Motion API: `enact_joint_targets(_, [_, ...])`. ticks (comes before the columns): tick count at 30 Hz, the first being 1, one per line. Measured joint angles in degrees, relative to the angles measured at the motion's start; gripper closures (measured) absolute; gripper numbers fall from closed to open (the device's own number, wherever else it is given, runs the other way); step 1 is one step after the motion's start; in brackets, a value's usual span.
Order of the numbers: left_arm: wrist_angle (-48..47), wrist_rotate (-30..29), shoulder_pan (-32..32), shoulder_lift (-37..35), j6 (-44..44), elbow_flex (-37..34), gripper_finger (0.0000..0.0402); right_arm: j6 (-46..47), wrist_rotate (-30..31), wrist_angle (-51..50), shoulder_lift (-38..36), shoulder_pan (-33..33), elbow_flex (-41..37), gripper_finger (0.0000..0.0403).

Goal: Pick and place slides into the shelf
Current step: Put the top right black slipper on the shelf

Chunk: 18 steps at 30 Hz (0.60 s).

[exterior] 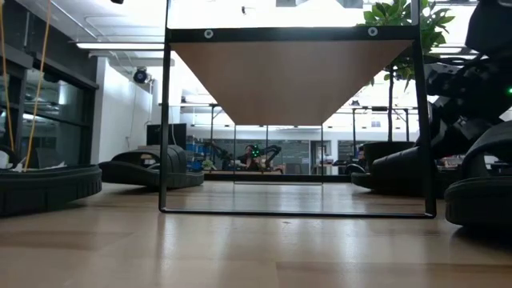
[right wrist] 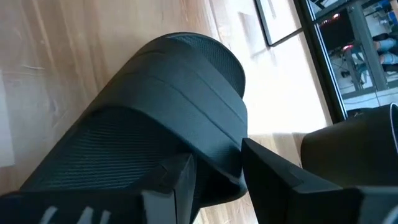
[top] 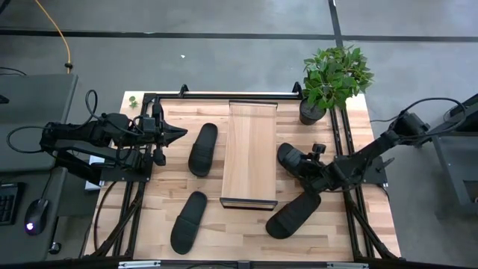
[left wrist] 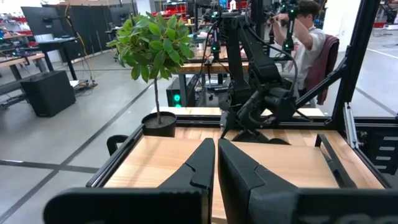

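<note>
Four black slides lie on the table around the light-wood shelf (top: 250, 153). Two are to its left (top: 202, 148) (top: 188, 221) and two to its right (top: 293, 158) (top: 293, 215). My right gripper (top: 312, 187) is low over the far right slide (right wrist: 168, 106) and shut on it. In the low view that slide (exterior: 480, 196) rests on its sole. My left gripper (top: 178, 134) waits shut above the table's left side, touching nothing, beside the far left slide. My right gripper pinches the far right slide at the edge of its wide strap (right wrist: 217, 171), one finger (right wrist: 177, 183) on each side. The fingers slant down from the table's right side. The slide's sole lies on the tabletop.
A potted plant (top: 332, 78) stands at the table's far right corner. The black frame rails (top: 340, 134) run along the table's edges. Bare wood shows in front of the shelf's dark near edge (top: 249, 203). A person (left wrist: 308, 37) sits beyond the table.
</note>
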Motion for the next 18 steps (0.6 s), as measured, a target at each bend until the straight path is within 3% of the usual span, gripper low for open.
enact_joint_targets(12, [0.0,0.0,0.0,0.0,0.0,0.0,0.0391,-1.0,-0.9,0.9,0.0,-1.0,0.0,0.0287])
enact_joint_targets(18, [0.0,0.0,0.0,0.0,0.0,0.0,0.0391,-0.5,-0.9,1.2,0.0,-1.0,0.0,0.0332])
